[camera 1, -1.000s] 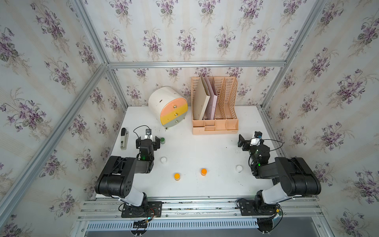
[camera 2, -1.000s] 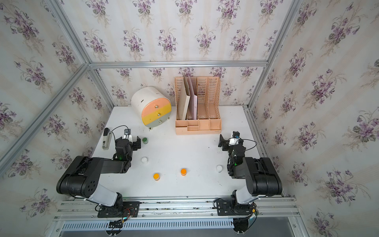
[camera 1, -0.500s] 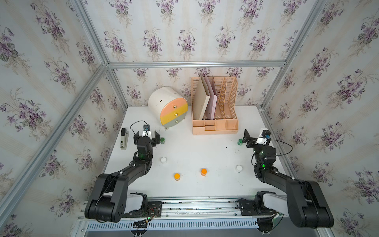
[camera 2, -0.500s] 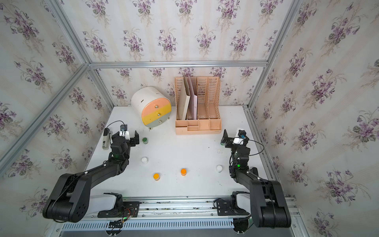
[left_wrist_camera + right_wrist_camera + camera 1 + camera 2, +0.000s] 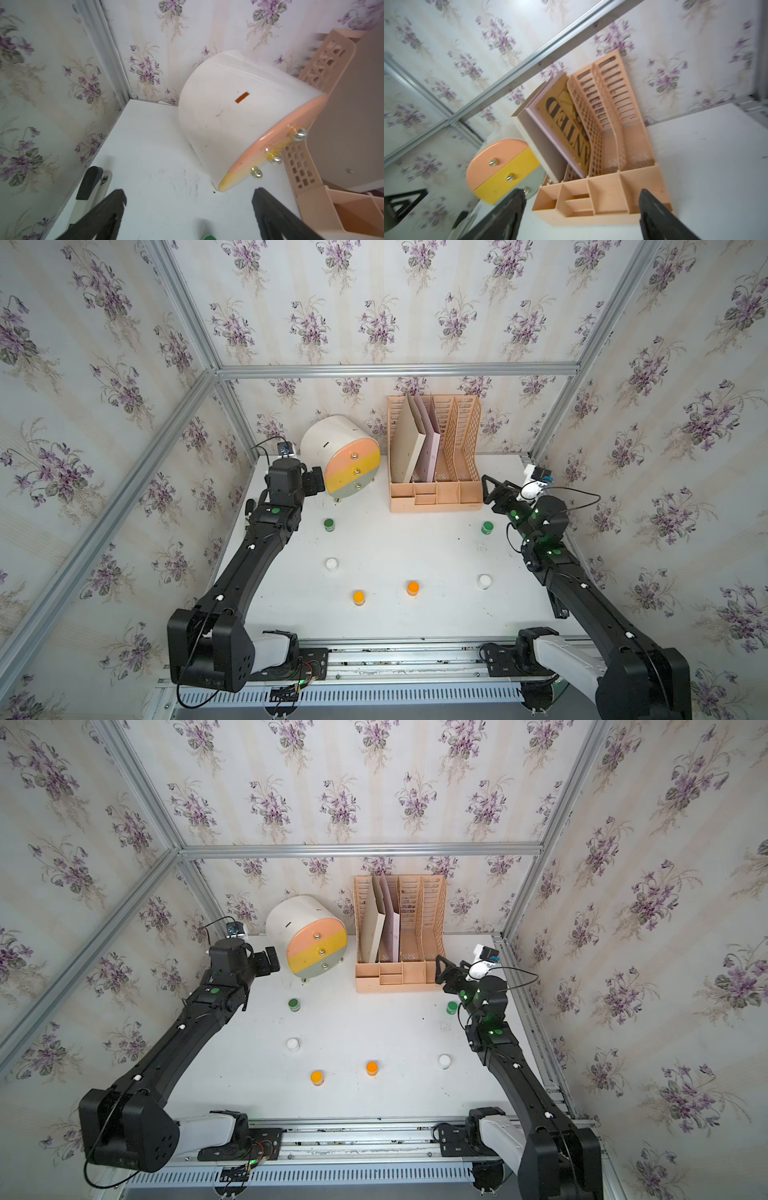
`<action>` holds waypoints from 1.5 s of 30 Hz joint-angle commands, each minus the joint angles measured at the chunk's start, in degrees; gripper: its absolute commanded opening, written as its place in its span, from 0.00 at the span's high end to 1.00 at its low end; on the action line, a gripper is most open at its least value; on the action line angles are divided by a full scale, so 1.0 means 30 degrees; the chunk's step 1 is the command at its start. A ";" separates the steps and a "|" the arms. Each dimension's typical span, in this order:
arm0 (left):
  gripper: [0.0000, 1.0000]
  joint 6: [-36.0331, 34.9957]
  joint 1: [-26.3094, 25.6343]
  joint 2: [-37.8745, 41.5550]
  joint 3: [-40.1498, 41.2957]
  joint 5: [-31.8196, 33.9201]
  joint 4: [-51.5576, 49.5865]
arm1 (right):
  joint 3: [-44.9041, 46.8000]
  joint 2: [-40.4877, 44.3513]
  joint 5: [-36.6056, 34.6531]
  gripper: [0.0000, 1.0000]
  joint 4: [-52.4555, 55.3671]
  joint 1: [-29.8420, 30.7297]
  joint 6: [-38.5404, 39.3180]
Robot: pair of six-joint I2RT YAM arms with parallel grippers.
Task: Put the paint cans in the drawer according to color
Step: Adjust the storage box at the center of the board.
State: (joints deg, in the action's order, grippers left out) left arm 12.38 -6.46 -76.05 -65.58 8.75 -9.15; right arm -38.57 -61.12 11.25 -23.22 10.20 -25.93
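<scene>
Paint cans [image 5: 331, 564], six tiny lidded jars, all stand loose on the white table [image 5: 415, 547]; none is put away yet. One green can [image 5: 329, 525] sits toward the back left, just in front of the drawer [image 5: 353, 466]. A second green can [image 5: 487, 527] sits near the right edge, beside my right arm. A white can [image 5: 293, 1044] is left of the middle, another white can [image 5: 484, 581] is toward the front right, and two orange cans [image 5: 412, 588] sit near the front edge. Over the last second both my arms have unfolded from the front edge and reached toward the back. My left gripper [image 5: 316, 483] now hangs just beside the drawer, jaws spread wide and empty. My right gripper [image 5: 489, 491] is at the front right corner of the peach file rack [image 5: 436, 497], jaws apart, grasping nothing. I judge sorting has not begun, and a drawer front must be pulled open first. In the back left corner, this white rounded chest shows three shut fronts: peach-pink, yellow and grey-green, each with a gold knob.
</scene>
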 commanded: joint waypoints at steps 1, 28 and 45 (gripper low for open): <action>0.01 -0.0405 0.0043 -0.0827 -0.1773 -0.2781 -0.2210 | -0.1264 -0.0897 0.0368 0.14 0.0994 0.2339 0.0723; 0.01 0.1422 0.5748 -1.0237 -1.2176 -1.4977 -0.2959 | -1.1476 -1.3312 -0.3756 0.37 -0.2319 1.1245 0.2966; 0.01 0.1150 0.5911 -1.5607 -1.7607 -1.5878 -0.3318 | -1.9312 -2.0708 -0.2506 0.31 -0.0967 1.1070 0.3949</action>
State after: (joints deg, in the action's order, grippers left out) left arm 16.69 11.18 -121.80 -116.99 -37.52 -19.57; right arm -94.43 -121.62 2.74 -26.68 43.72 -15.16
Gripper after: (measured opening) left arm 0.992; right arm 0.700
